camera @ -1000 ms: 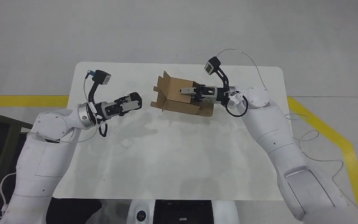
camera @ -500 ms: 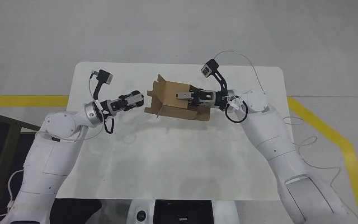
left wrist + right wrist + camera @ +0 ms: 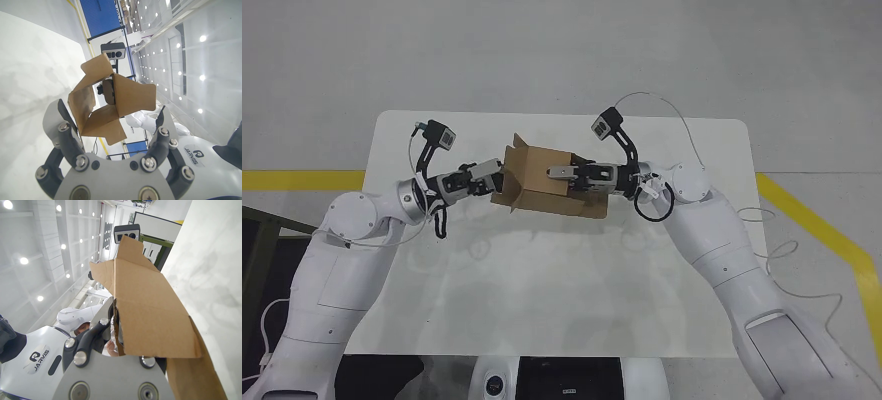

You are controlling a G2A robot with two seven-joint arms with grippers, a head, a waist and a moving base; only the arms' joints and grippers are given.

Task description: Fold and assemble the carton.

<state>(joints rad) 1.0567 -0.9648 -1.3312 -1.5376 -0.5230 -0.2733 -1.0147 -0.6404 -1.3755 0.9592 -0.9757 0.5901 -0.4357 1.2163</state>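
By my judgement about halfway, the carton [image 3: 547, 180], near the middle of the desk's [image 3: 542, 290] far edge, stands squared into a tube with end flaps unfolded, the right gripper [image 3: 115, 308] clamped on one wall and the left gripper [image 3: 111, 108] spread wide at its flapped end, holding nothing.

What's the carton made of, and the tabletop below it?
Carton: looks like matte brown corrugated cardboard; creased folds and a ragged layered edge in the right wrist view. Table: smooth white top, faintly glossy, perhaps laminate; it shows soft reflections.
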